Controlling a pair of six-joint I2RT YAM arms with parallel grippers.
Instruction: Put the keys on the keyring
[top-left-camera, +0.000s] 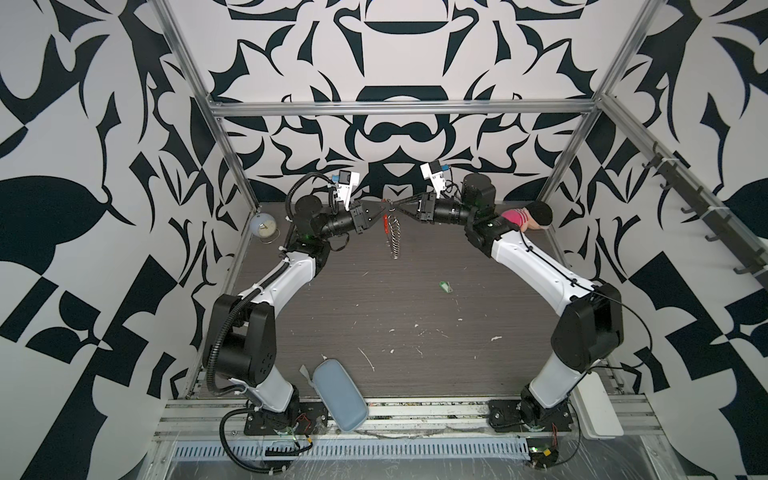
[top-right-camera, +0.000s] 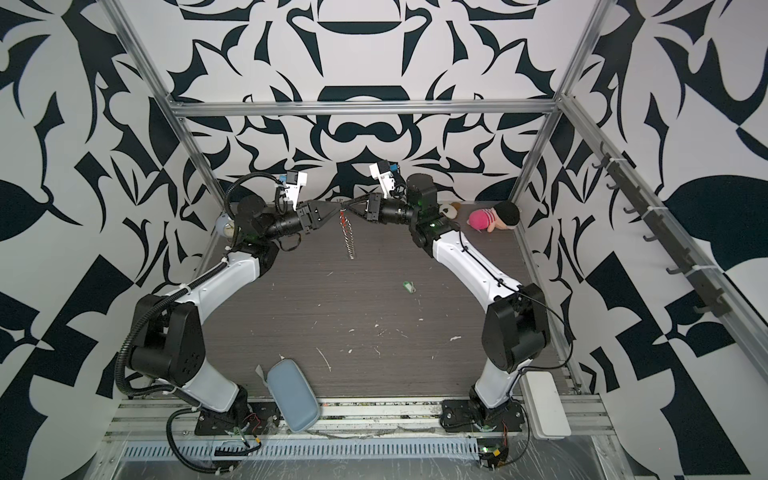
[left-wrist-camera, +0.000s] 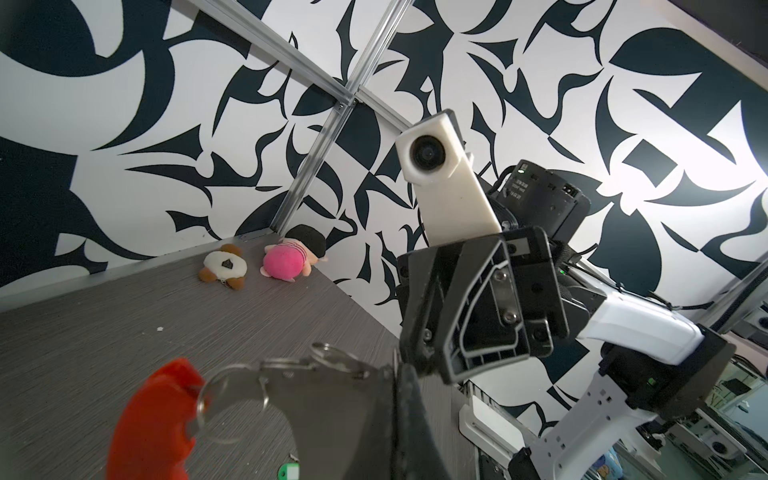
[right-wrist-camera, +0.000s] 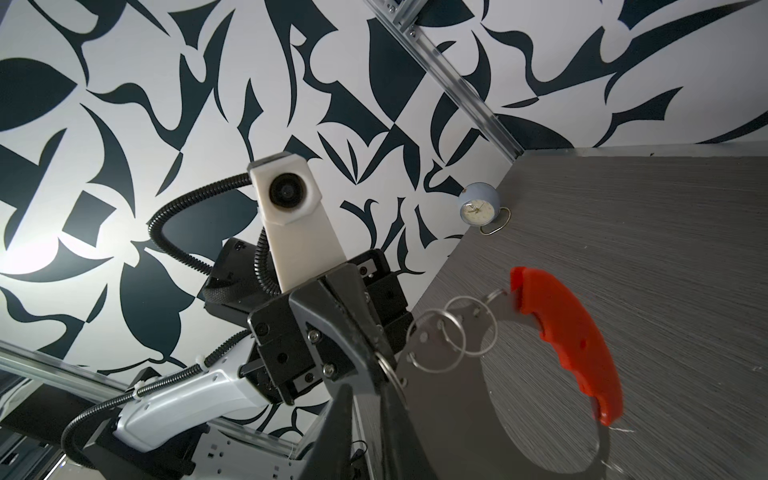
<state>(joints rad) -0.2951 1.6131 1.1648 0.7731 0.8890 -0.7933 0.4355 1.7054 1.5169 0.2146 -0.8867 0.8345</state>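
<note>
Keys (top-left-camera: 446, 286) not on yet: they lie loose on the table (top-left-camera: 332, 340), slightly right of its middle, well apart from both grippers. Keyring (top-left-camera: 392, 235) hangs in the air near the back edge, mid-width. Left gripper (top-left-camera: 381, 206) is pressed shut on the keyring's top end. Right gripper (top-left-camera: 404, 204) has its tips nearly together at the same spot; grip or not, can't tell. Left to do: open keyring, fetch keys, thread them. Readable text: none. Label (left-wrist-camera: 515, 189) on the right arm is blurred, clock (right-wrist-camera: 478, 205) dial too small.
</note>
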